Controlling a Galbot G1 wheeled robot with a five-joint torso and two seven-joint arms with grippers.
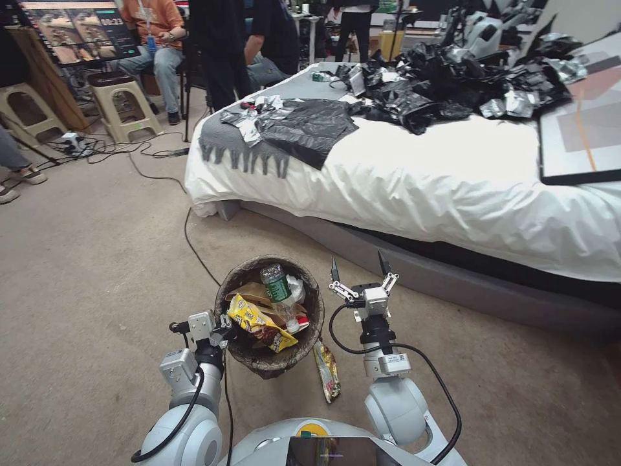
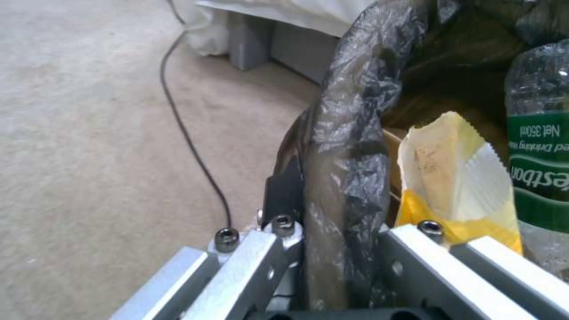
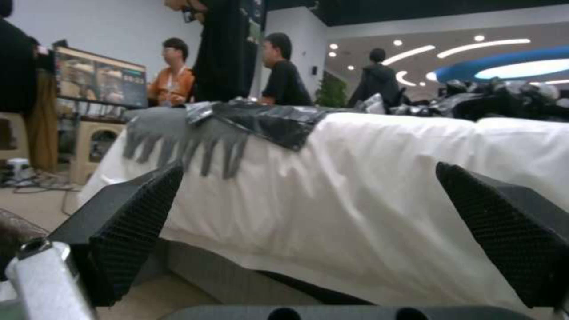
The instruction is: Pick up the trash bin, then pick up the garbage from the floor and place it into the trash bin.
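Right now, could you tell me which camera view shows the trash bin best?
The head view: the whole trash bin shows from above, full of litter, the left gripper shut on its rim. The left wrist view gives a close stretch of bagged rim; the right wrist view catches a sliver.

Bed [image 1: 453, 188] close beyond right pincer [image 1: 358, 266]

A dark brown-black bag lines the trash bin [image 1: 270, 362]. Inside lie a yellow snack packet [image 1: 259, 320] and a clear bottle [image 1: 277, 285] with a green label. Beige carpet [image 1: 84, 259], white bedsheet [image 1: 440, 188], grey fringed blanket [image 1: 226, 142].
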